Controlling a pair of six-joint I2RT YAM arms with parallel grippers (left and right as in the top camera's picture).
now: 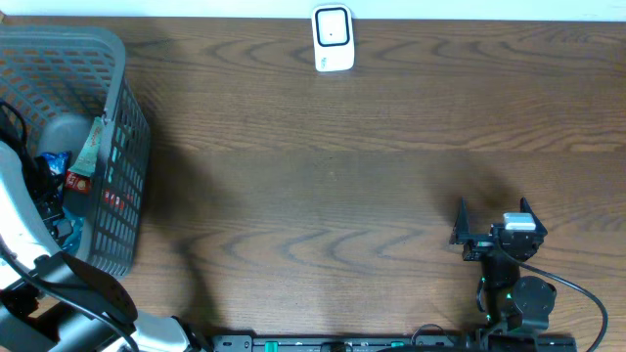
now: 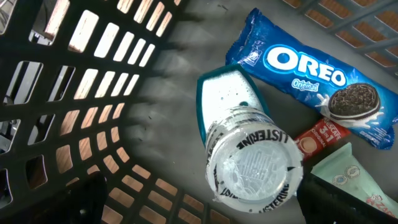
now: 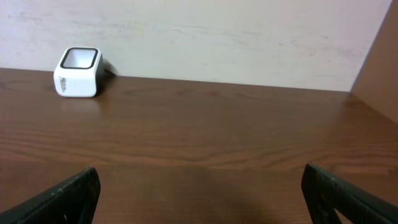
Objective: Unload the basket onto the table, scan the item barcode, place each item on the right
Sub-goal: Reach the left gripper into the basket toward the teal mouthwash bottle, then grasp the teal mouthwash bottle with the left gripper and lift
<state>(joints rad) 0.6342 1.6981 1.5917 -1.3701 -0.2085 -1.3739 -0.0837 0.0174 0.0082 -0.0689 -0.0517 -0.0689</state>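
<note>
Inside the grey basket (image 1: 117, 147), the left wrist view shows a Listerine bottle (image 2: 252, 162) seen end-on. Beside it lie a blue Oreo pack (image 2: 311, 74), a red sachet (image 2: 320, 138) and a pale green packet (image 2: 351, 177). My left gripper (image 2: 208, 205) hangs open over the bottle, one finger on each side of it, touching nothing. No barcode shows on any item. The white scanner (image 1: 333, 39) stands at the table's far edge and also appears as the scanner (image 3: 77, 72) in the right wrist view. My right gripper (image 1: 493, 217) rests open and empty at the near right.
The basket's slatted walls (image 2: 93, 93) close in around the left gripper. My left arm (image 1: 24, 210) reaches over the basket's near rim. A pale wall (image 3: 217, 37) runs behind the table's far edge.
</note>
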